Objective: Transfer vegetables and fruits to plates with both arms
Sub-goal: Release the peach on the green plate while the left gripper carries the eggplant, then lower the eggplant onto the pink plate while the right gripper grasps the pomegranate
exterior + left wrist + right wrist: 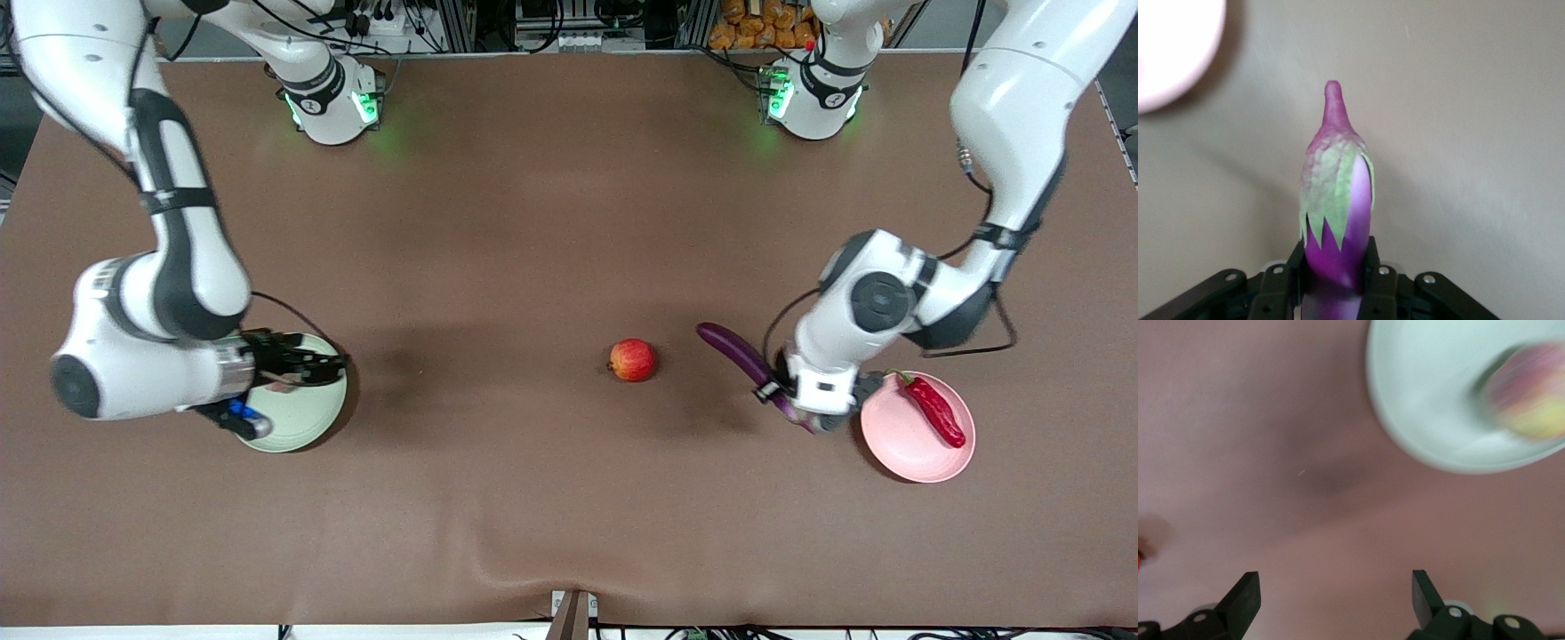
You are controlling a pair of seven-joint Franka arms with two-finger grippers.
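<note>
My left gripper point(805, 416) is shut on the stem end of the purple eggplant point(736, 352), right beside the pink plate point(898, 444). In the left wrist view the fingers point(1381, 280) clamp the eggplant point(1338, 200), with the pink plate point(1171, 47) at a corner. The red chili pepper point(935, 411) lies on the pink plate. My right gripper point(327, 360) is open and empty over the edge of the mint green plate point(302, 431). In the right wrist view my right gripper point(1335, 587) is over bare cloth, and the yellow-green blushed fruit point(1531, 393) lies on the mint plate point(1425, 387). The red apple point(633, 359) sits mid-table.
A brown cloth point(533, 498) covers the table, with a fold near its front edge point(569, 569). The two arm bases point(333, 102) stand along the edge farthest from the front camera.
</note>
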